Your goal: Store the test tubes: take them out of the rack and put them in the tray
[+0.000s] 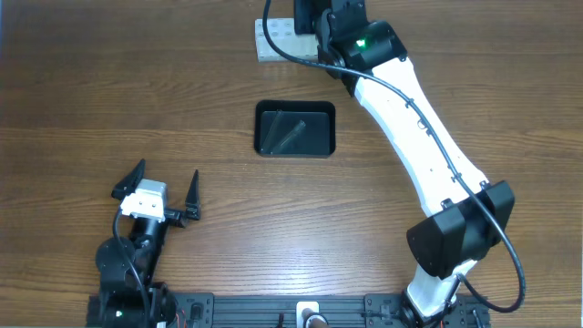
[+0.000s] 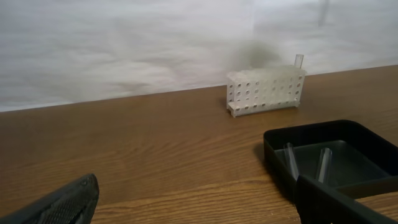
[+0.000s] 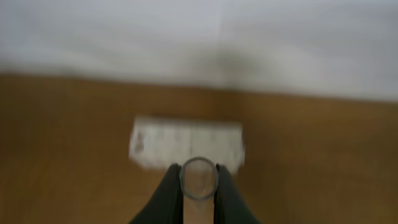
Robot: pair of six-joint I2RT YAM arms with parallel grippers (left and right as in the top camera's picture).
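Right wrist view: tube (image 3: 199, 190) (gripped)

I record the table (image 1: 109, 100) as mid-brown with a running wood grain. The rack (image 2: 265, 91) is white, its face patterned with even rows of small round holes. The tray (image 1: 295, 106) is black (its floor reads glossy grey in the left wrist view). The two tubes (image 2: 323, 165) in it are colourless and see-through, as is the test tube (image 3: 199, 180) between the black fingers (image 3: 166, 198) of the right gripper (image 3: 198, 168). The right arm (image 1: 414, 128) is white with black joints, a green light (image 1: 362, 42) and a black cable (image 1: 267, 23). The left gripper (image 1: 166, 178) has black fingers on a white body. The wall (image 2: 124, 43) is plain off-white.
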